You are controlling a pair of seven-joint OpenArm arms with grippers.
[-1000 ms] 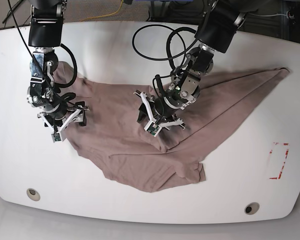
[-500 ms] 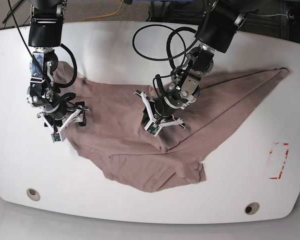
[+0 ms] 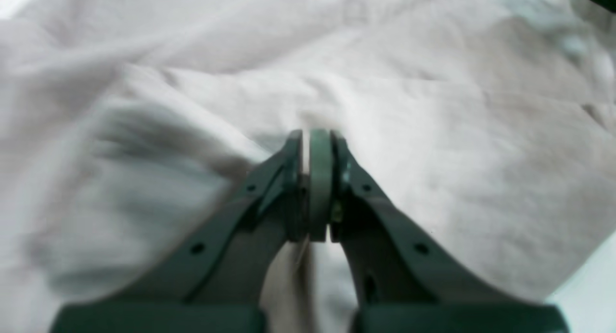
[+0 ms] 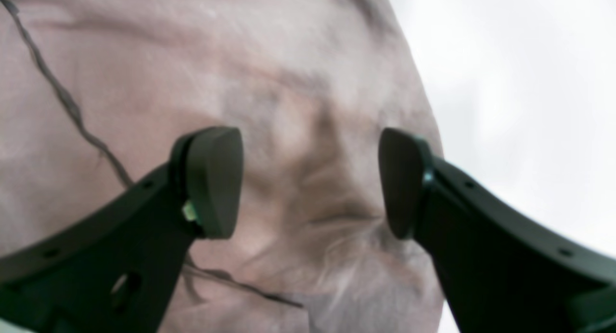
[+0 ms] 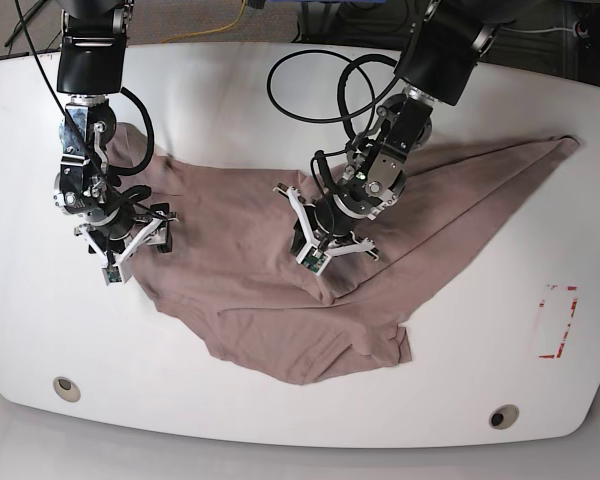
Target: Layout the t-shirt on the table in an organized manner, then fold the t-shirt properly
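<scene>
While spread in wrinkles, t-shirt (image 5: 280, 270): it lies across the middle of the table (image 5: 280, 90), one tip reaching the upper right of the base view.
Left gripper (image 3: 315, 150): in the centre of the base view, its fingers are pressed together and pinch a fold of the shirt.
Right gripper (image 4: 310, 179): at the left of the base view, its fingers are spread wide over the shirt's edge and hold nothing.

Left tool (image 3: 315, 179) pinched closed; right tool (image 4: 310, 179) spread wide, both lowered.
</scene>
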